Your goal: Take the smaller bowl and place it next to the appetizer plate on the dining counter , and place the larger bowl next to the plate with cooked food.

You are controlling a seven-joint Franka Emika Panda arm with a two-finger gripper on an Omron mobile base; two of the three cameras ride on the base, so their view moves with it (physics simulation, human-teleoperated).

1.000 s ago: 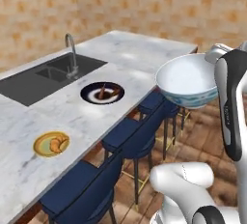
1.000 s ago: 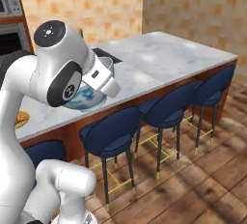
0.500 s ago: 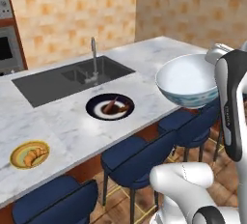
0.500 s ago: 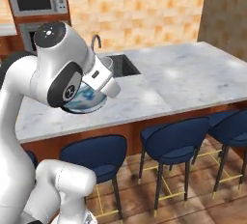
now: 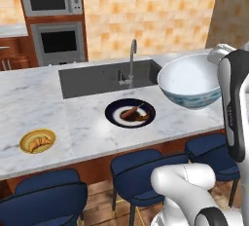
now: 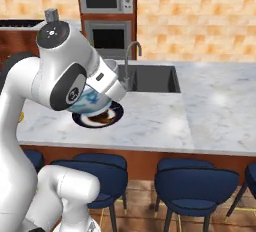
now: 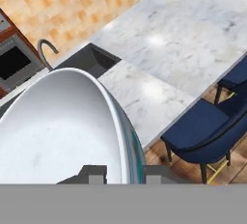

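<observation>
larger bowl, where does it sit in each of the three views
Left base view: larger bowl at right of centre, carried above the dining counter.
Right base view: left of centre, mostly hidden behind the arm, over the plate with cooked food.
Hand view: lower left, white inside facing the camera.
Shared landmark: the faucet.

The wide white ceramic bowl with the blue-green painted outside (image 5: pixel 189 81) looks glazed, smooth and slightly glossy, with a matt-ish pale inside. The long white-grey marble surface (image 5: pixel 87 127) is polished stone with soft shine spots, on a reddish wood base. The curved steel faucet (image 5: pixel 132 62) has a brushed metal look, and the sink basin (image 5: pixel 104 78) is dull dark grey. The small dark round plate (image 5: pixel 130 113) is glossy; the small yellow plate (image 5: pixel 37 141) looks like shiny ceramic. The navy stools (image 5: pixel 141 169) look like matt padded upholstery. My arm is smooth white plastic.
</observation>
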